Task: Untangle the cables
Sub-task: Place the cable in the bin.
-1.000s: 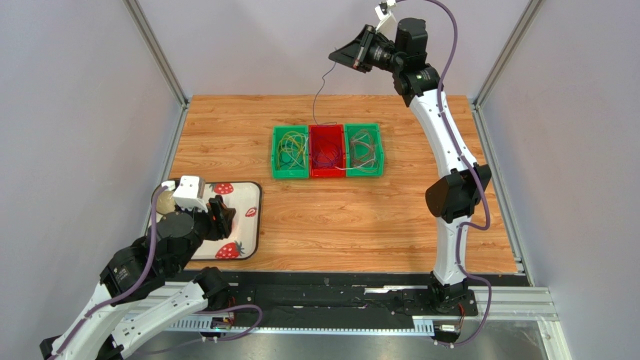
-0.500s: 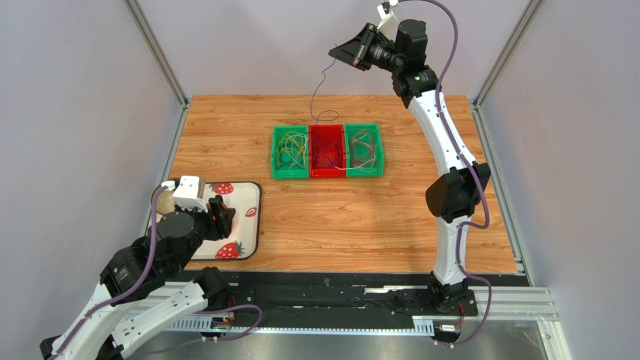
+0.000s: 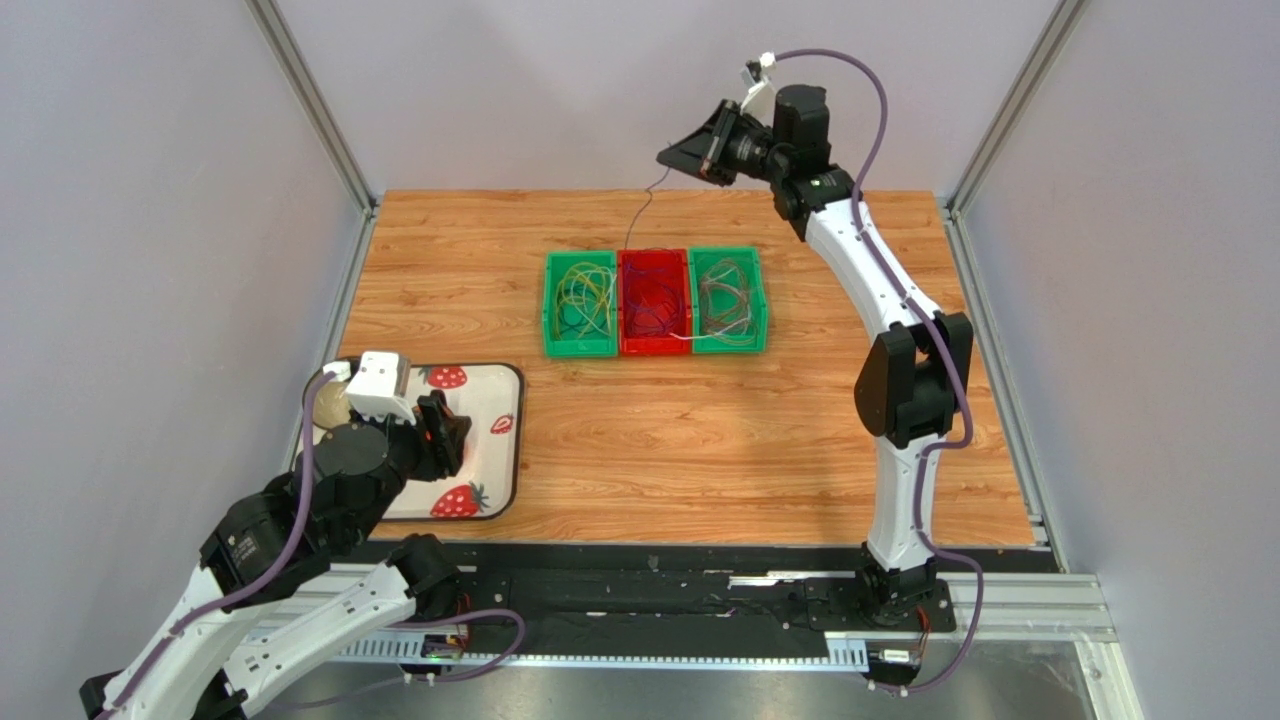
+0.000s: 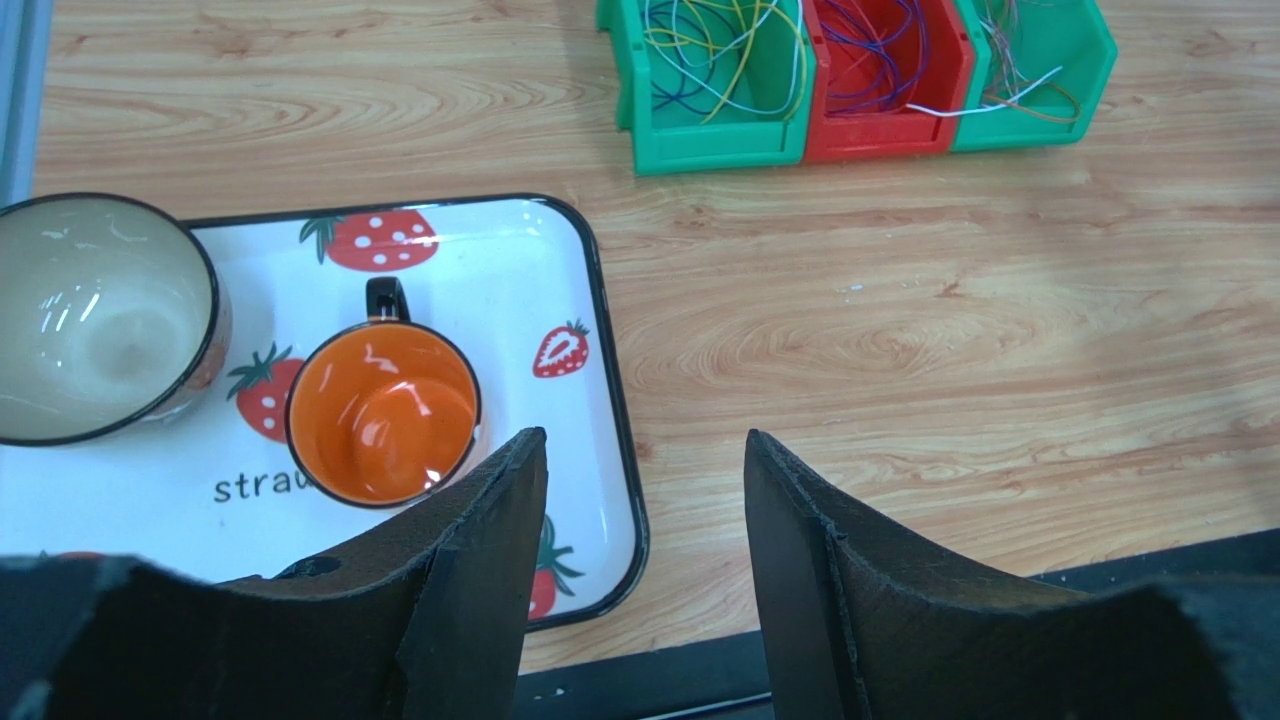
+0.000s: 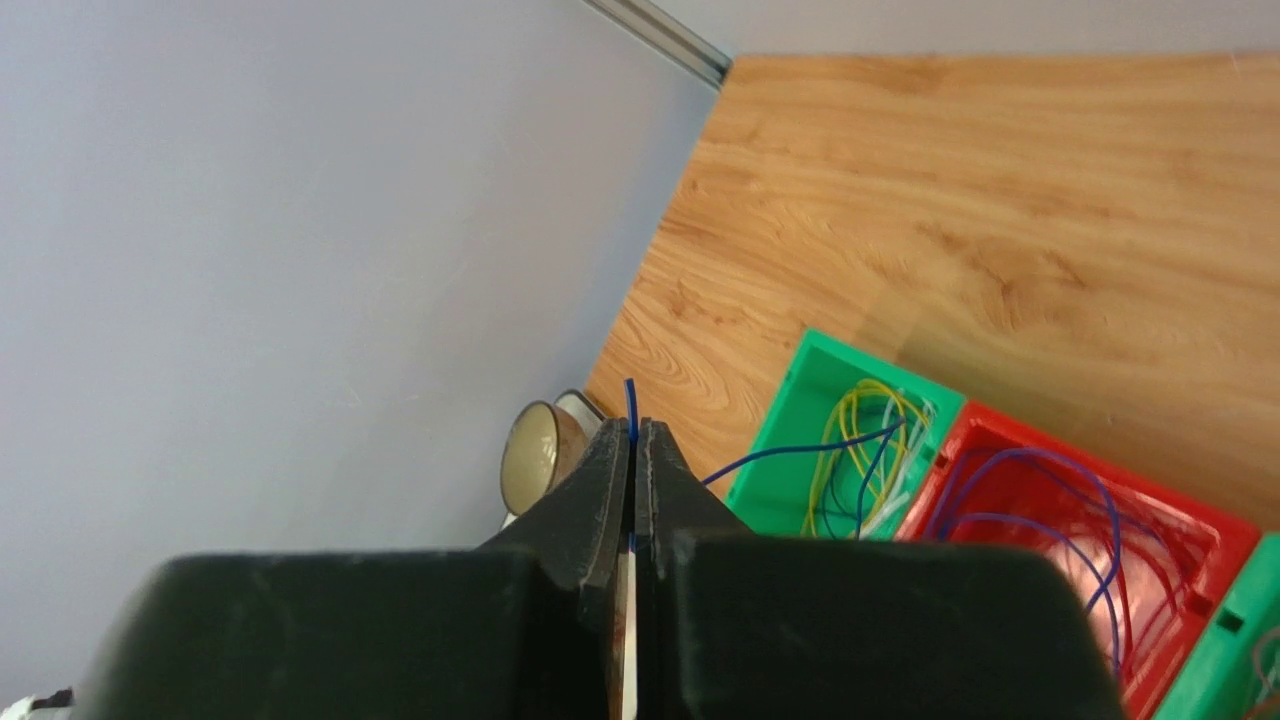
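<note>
My right gripper (image 3: 676, 155) is high above the back of the table, shut on a thin blue cable (image 3: 637, 218) that hangs down to the bins. In the right wrist view the jaws are pressed together (image 5: 633, 437). The cable's tip (image 5: 630, 399) pokes out above them and its length (image 5: 796, 447) runs into the left green bin (image 5: 819, 375). Yellow cables (image 3: 580, 297) lie in that bin, purple ones (image 3: 655, 308) in the red bin, and white and reddish ones (image 3: 727, 294) in the right green bin. My left gripper (image 3: 446, 434) is open and empty over a tray.
A strawberry-print tray (image 4: 601, 375) at the near left holds an orange mug (image 4: 383, 414) and a cream bowl (image 4: 98, 318). The three bins (image 3: 655, 348) stand side by side at mid-table. Grey walls enclose the table on three sides.
My right gripper has come down a little with the blue cable in it, so the cable hangs shorter above the bins. The left arm has not moved.
</note>
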Available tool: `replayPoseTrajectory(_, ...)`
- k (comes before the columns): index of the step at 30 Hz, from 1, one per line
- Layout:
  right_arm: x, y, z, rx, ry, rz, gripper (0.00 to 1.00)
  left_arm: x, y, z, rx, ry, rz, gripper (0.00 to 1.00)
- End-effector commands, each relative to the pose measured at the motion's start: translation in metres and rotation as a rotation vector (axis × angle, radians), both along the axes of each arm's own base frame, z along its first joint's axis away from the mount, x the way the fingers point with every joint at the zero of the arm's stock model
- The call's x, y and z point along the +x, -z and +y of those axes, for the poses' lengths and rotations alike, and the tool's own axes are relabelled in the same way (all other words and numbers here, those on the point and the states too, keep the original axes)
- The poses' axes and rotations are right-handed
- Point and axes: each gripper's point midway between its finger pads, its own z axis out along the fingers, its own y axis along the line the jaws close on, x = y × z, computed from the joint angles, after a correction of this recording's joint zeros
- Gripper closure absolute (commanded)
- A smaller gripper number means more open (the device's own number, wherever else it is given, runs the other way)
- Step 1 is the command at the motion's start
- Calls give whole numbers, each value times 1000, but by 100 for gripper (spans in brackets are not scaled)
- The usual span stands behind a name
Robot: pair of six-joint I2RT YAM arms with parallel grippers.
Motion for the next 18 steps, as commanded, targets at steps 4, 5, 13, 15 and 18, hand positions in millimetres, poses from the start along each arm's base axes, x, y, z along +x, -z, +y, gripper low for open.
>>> replayPoseTrajectory(4, -13, 16, -1, -7, -21, 6, 100, 3, 0, 0, 14, -8, -8, 41)
replayPoseTrajectory(5, -15, 17, -1, -8, -21, 8, 100, 3, -1, 0, 11, -8, -10, 41)
replayPoseTrajectory(13, -21, 55, -1, -43, -29, 73, 100, 3, 0, 0, 13, -6, -7, 41)
replayPoseTrajectory(15, -24, 68, 1, -57, -35, 96, 100, 3, 0, 0, 12, -5, -8, 41)
replayPoseTrajectory(18, -25, 90, 2, -70, -40, 140, 100, 3, 0, 0, 12, -7, -7, 41)
